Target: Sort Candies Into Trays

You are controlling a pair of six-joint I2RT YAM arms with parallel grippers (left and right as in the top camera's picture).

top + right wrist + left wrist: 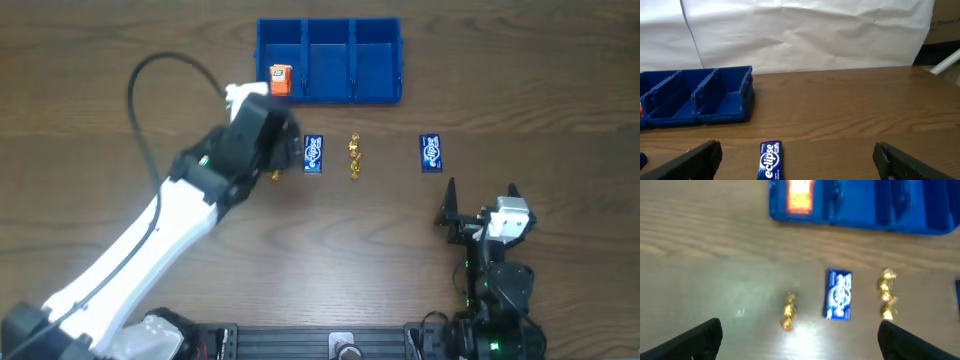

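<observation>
A blue three-compartment tray (329, 96) stands at the back of the table, with an orange candy (280, 80) in its left compartment. In front of it lie a blue packet (313, 153), a gold-wrapped candy cluster (354, 157) and a second blue packet (431, 152). Another small gold candy (788, 311) lies below my left gripper (800, 345), which hovers open above it, left of the first blue packet (839, 294). My right gripper (480, 203) stands open near its base, with the second packet (770, 160) a little ahead of it.
The wooden table (560, 90) is bare to the right and left of the tray. A black cable (140, 110) loops over the left side. A white sheet (805, 35) hangs behind the table's far edge.
</observation>
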